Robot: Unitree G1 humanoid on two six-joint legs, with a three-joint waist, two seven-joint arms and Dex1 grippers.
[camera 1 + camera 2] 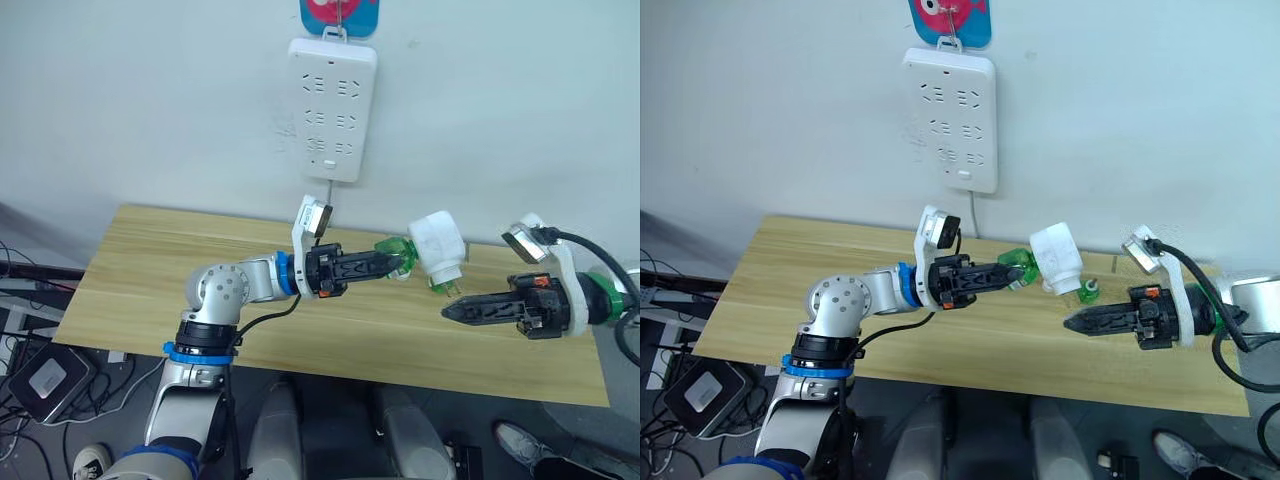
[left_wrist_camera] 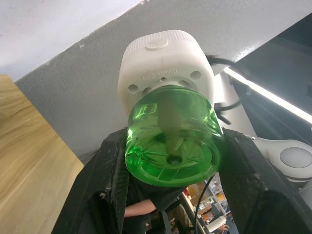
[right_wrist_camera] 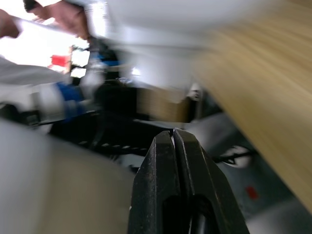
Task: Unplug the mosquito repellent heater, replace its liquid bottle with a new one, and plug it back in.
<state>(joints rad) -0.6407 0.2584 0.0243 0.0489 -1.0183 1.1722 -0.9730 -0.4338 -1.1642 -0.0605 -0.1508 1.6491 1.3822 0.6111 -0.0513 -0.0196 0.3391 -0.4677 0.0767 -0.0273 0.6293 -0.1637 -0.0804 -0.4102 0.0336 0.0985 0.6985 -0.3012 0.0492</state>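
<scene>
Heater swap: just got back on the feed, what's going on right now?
The left gripper is shut on the green bottle, which is still seated in the mosquito repellent heater. The heater is unplugged and held above the wooden table, away from the power strip on the wall. The right gripper is shut on nothing, just below the heater. Another green bottle with a white top stands on the table behind it.

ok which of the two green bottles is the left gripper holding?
The green bottle seated in the white heater, clamped by the left gripper above the table. The other green bottle stands loose on the table.
</scene>
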